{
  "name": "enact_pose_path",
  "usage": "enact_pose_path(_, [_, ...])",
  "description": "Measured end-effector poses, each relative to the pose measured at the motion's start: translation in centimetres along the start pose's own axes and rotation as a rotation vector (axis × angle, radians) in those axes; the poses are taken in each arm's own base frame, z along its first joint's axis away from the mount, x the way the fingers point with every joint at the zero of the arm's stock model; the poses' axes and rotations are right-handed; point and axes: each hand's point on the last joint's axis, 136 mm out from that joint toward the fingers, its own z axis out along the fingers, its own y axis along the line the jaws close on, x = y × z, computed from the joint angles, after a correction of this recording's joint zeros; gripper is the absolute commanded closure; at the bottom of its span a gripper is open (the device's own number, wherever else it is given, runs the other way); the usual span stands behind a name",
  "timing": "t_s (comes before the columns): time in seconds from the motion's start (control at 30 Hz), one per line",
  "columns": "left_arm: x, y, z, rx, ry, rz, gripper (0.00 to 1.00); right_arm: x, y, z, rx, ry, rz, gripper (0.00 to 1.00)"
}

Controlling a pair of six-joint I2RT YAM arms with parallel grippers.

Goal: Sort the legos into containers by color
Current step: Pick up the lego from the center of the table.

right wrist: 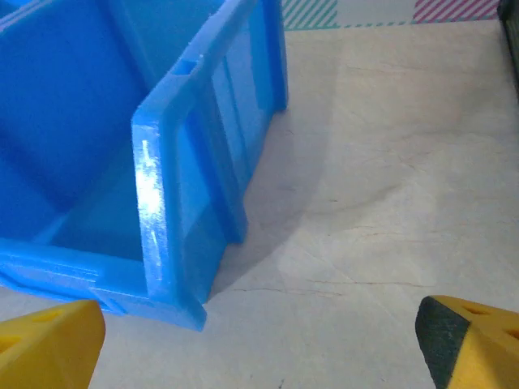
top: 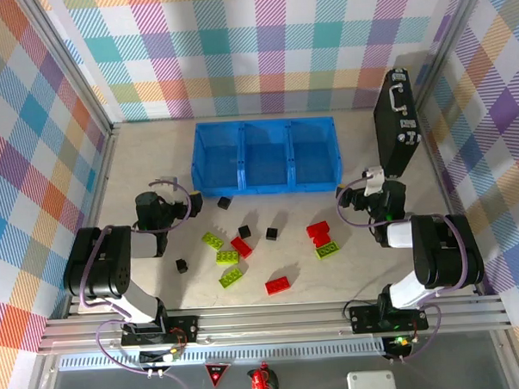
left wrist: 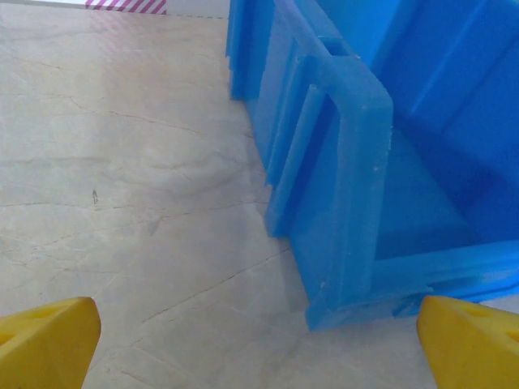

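Note:
The containers are a blue tray (top: 268,187) of three compartments at the back middle of the table; the compartment floors show bare blue. Its corners appear in the left wrist view (left wrist: 357,162) and the right wrist view (right wrist: 162,203). The legos lie scattered in front of it: red bricks (top: 318,233), lime-green bricks (top: 228,257) and small black cubes (top: 244,231). My left gripper (top: 156,203) (left wrist: 259,348) hangs open near the tray's front left corner, holding nothing. My right gripper (top: 382,191) (right wrist: 259,344) hangs open near the front right corner, with nothing between its fingers.
A black briefcase (top: 396,120) stands upright at the back right, close to the right arm. Plaid walls enclose the table on three sides. Bare tabletop lies left of the tray (left wrist: 122,162) and between tray and briefcase (right wrist: 389,162).

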Motion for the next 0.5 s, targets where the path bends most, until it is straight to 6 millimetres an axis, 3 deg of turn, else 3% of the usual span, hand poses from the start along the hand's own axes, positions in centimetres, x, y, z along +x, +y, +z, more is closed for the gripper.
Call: enact_pose_path(0.5, [0.18,-0.13,-0.05,0.007,0.004,-0.001,0.0,0.0,0.16,0.0,-0.01,0.0,0.0,0.01])
